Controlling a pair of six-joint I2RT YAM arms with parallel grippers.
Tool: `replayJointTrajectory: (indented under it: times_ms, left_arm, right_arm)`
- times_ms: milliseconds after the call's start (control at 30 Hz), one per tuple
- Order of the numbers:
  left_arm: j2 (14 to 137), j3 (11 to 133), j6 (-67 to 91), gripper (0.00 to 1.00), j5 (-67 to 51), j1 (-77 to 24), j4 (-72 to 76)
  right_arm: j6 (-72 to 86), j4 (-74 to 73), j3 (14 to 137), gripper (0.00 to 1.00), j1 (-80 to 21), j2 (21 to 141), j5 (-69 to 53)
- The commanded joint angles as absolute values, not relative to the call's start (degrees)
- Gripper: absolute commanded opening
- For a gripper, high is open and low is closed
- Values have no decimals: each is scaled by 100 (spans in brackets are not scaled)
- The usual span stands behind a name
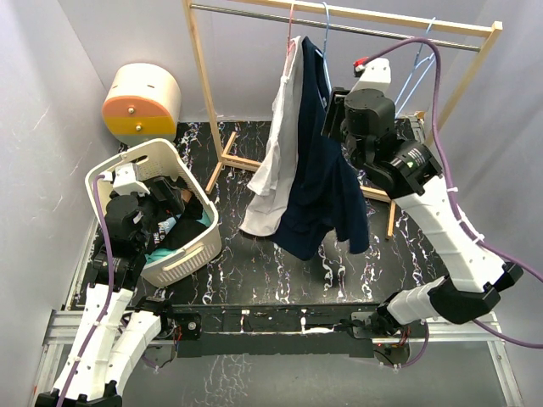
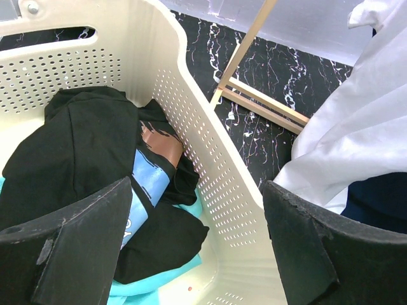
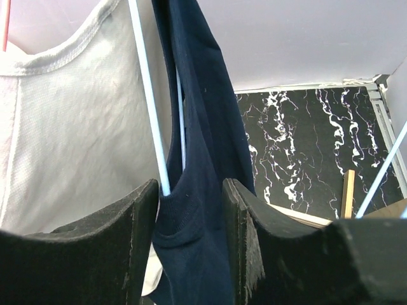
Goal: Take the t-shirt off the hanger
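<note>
A navy t-shirt (image 1: 327, 178) hangs on a light-blue wire hanger (image 1: 325, 25) from the rail of a wooden rack (image 1: 382, 32). A white shirt (image 1: 276, 161) hangs beside it on a red hanger (image 1: 291, 21). My right gripper (image 1: 333, 114) is up at the navy shirt's neck. In the right wrist view its jaws (image 3: 191, 210) stand partly open around the navy collar (image 3: 187, 216), with the blue hanger wire (image 3: 146, 95) against the left finger. My left gripper (image 2: 198, 241) is wide open and empty over the clothes in the basket.
The cream laundry basket (image 1: 195, 254) at the left holds black and turquoise clothes (image 2: 82, 146). An orange-and-cream drum (image 1: 142, 102) stands at the back left. Empty blue hangers (image 1: 416, 72) hang at the rail's right end. The rack's wooden foot (image 2: 267, 105) lies on the black marbled floor.
</note>
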State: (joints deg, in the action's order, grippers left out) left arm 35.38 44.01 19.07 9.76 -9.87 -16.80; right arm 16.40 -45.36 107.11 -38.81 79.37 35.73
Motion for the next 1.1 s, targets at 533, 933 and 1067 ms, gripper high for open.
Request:
replayJointTrajectory:
  times_ms: [533,933,1067]
  left_arm:
    - [3480,4361,1872,81,843,-1004,-1609]
    - [3533,4359,1806,81,641,-1002,-1516]
    - [3538,4316,1710,82,155,-1002,-1276]
  right_arm:
    - [914,-2915,10311,8,-3680,7554,3380]
    - [764,-2727,10459,8,-3682,7276,3100]
    - [1044,-3650,10374,8,-3675,7021,2574]
